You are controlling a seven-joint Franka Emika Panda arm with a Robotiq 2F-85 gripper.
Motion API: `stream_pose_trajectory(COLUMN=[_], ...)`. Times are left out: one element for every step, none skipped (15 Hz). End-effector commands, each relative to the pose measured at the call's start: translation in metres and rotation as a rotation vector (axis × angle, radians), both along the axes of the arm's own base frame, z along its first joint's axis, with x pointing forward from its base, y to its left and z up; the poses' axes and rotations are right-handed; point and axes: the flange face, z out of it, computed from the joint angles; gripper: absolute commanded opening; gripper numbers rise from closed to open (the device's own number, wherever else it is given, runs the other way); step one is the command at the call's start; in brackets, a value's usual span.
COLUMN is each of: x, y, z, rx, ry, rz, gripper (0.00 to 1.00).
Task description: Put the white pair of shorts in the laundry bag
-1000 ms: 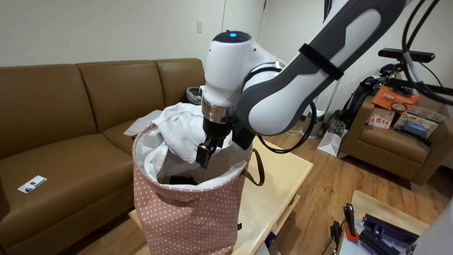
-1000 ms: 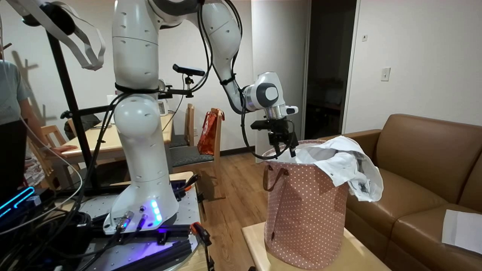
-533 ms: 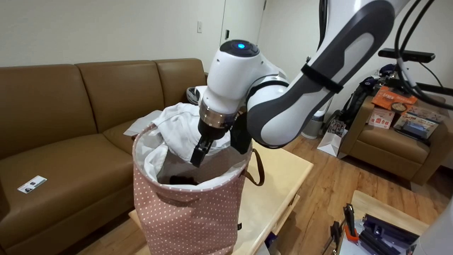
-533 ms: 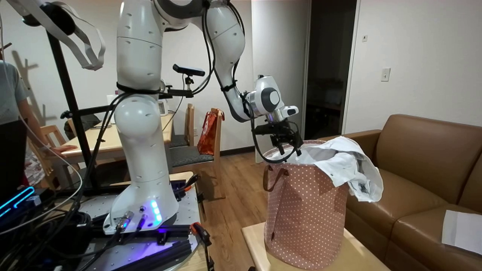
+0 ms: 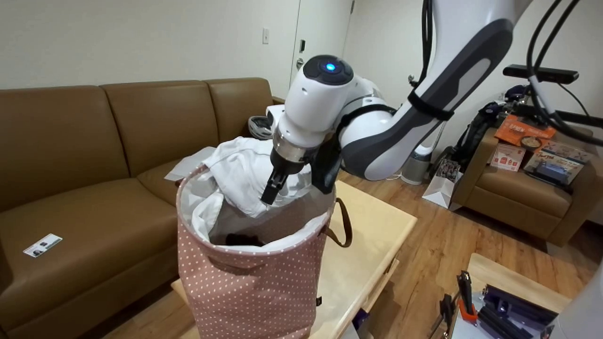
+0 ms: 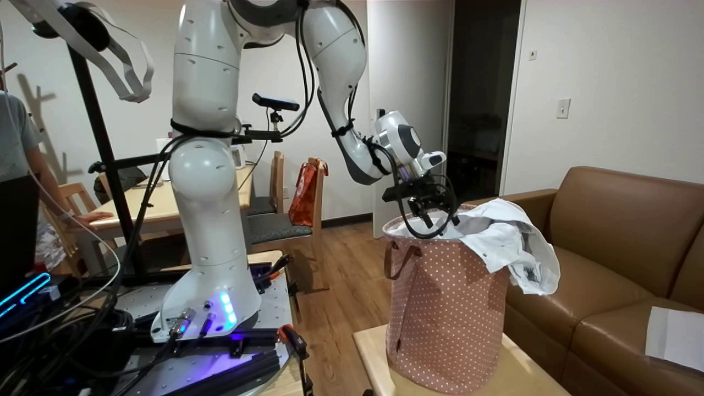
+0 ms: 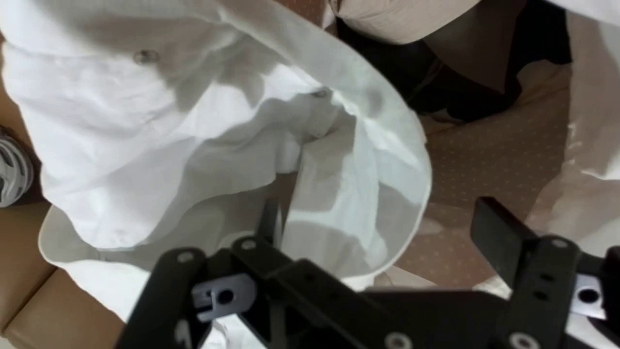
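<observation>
The white shorts (image 5: 242,172) lie bunched over the far rim of the laundry bag in an exterior view. In an exterior view, the shorts (image 6: 514,242) hang partly outside the bag on the sofa side. The pink dotted laundry bag (image 5: 254,292) stands upright; it also shows in an exterior view (image 6: 445,319). My gripper (image 5: 270,195) is tilted over the bag's mouth, close to the shorts; whether it touches them I cannot tell. In the wrist view the gripper (image 7: 378,218) is open, with white cloth (image 7: 145,145) in front of and beyond its fingers.
The bag stands on a light wooden table (image 5: 372,221). A brown sofa (image 5: 70,226) is beside it, with a white paper (image 6: 676,335) on it. A dark item (image 5: 242,239) lies inside the bag. A brown handle (image 5: 346,226) sticks out from the bag's side.
My gripper has tilted and swung toward the shorts' side of the bag, rising slightly over the mouth. The shorts and the bag have not visibly moved.
</observation>
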Motion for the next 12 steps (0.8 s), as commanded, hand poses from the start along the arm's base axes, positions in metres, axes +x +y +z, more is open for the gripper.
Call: stream_pose_trajectory(x=[0.007, 0.007, 0.009, 0.009, 0.009, 0.008, 0.007, 0.006, 0.004, 0.002, -0.001, -0.004], y=[-0.009, -0.011, -0.012, -0.013, -0.013, -0.012, -0.011, -0.010, -0.009, -0.008, -0.007, -0.006], z=[-0.006, -0.008, -0.009, -0.010, -0.011, -0.013, -0.016, -0.018, -0.020, -0.024, -0.028, -0.032], rx=[-0.007, -0.005, -0.007, -0.002, 0.001, 0.009, 0.015, 0.023, 0.030, 0.040, 0.053, 0.062], ry=[-0.035, -0.036, -0.043, -0.046, -0.050, -0.048, -0.046, -0.039, -0.035, -0.024, -0.009, 0.008], rz=[-0.022, -0.035, -0.043, -0.054, -0.063, -0.077, -0.090, -0.105, -0.119, -0.131, -0.137, -0.144], gripper=[0.74, 0.67, 0.60, 0.53, 0.47, 0.39, 0.34, 0.26, 0.20, 0.13, 0.07, 0.02])
